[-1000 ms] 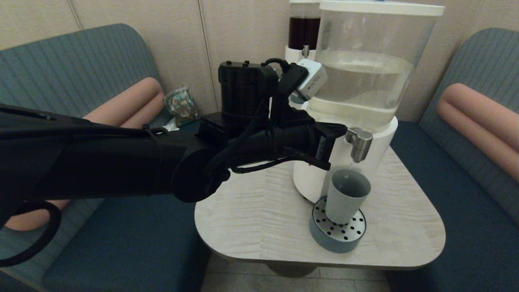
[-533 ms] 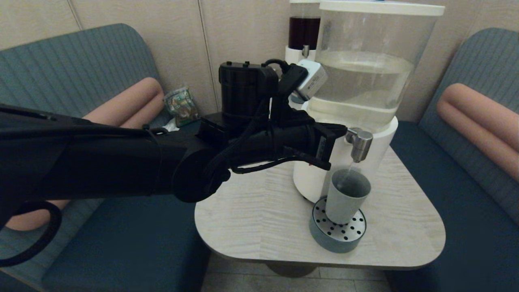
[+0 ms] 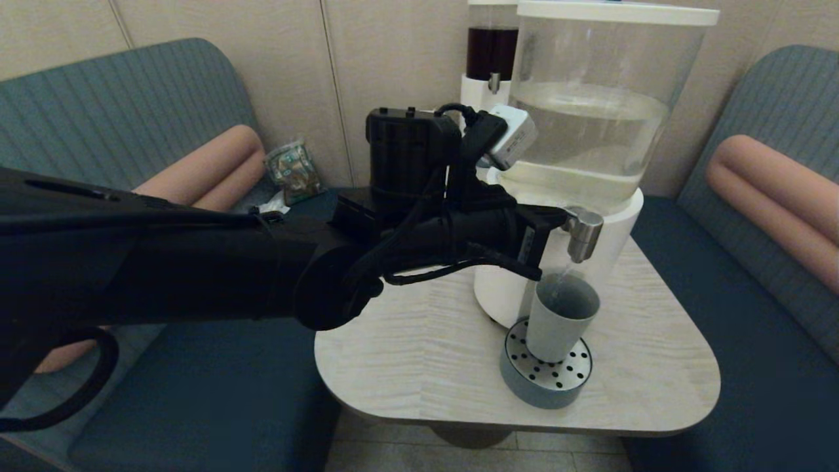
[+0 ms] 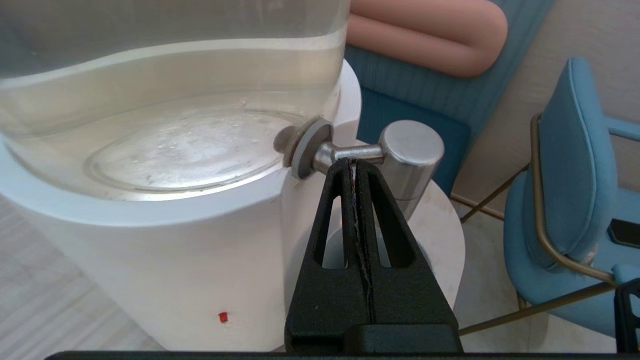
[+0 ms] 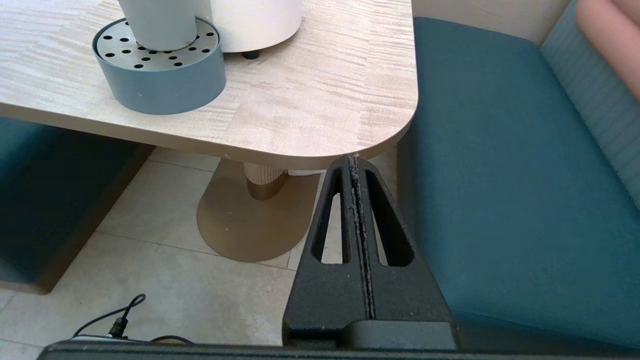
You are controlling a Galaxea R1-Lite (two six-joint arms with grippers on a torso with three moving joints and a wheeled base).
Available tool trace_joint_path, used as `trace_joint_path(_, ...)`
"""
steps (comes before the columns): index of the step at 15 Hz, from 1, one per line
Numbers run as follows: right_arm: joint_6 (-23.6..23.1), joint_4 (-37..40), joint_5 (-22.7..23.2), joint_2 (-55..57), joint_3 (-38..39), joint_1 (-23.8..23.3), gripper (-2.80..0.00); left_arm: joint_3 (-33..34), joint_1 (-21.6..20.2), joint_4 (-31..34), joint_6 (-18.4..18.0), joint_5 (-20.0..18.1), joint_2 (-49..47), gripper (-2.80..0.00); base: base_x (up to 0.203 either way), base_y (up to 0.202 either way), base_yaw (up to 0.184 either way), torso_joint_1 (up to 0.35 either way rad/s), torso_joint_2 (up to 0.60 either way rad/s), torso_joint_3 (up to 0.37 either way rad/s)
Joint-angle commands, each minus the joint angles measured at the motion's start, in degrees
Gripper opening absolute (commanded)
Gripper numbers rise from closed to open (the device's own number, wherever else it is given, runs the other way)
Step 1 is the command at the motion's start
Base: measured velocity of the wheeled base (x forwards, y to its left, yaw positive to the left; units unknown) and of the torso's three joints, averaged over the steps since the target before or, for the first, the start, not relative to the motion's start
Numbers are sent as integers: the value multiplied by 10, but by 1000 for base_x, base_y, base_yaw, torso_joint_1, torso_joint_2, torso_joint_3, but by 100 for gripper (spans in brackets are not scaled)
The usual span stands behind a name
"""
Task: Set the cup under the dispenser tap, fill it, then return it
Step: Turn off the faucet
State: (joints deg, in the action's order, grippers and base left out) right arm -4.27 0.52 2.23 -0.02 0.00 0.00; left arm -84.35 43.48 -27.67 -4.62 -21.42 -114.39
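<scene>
Matte black, wedge-shaped right gripper (image 5: 356, 159) parked low off the table's (image 5: 300, 115) corner, jaws pressed together on nothing; well apart from the work; grey-blue drip tray (image 3: 544, 387) beyond, perforated steel top; on it the cup (image 3: 557, 318), plain tapered tumbler, upright, long axis vertical, directly below the dispenser tap (image 4: 407, 155) and below the left jaws, a thin stream falling into it; left gripper (image 4: 354, 162) clearly the nearer arm, jaws closed flat against each other, tips touching the tap's brushed-steel stem from the side; judged mid-fill, release and a downward reach to follow; behind, white base and clear tank (image 3: 590, 118) of pale liquid.
</scene>
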Motion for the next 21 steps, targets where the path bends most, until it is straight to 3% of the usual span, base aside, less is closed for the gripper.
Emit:
trace_joint_path(1,0,0,1,-1,0,0,-280,-3,1,-1,0,-1,-8,-280,0,0,0,0,0,0)
trace_joint_path(10,-1,0,1,-1,0,0,-280,-48,5,21,4,6,-22,-280,0,0,0,0,0,0)
trace_joint_path(21,0,0,1,-1,0,0,-280,-57,10,24,7,3,-50,-280,0,0,0,0,0,0)
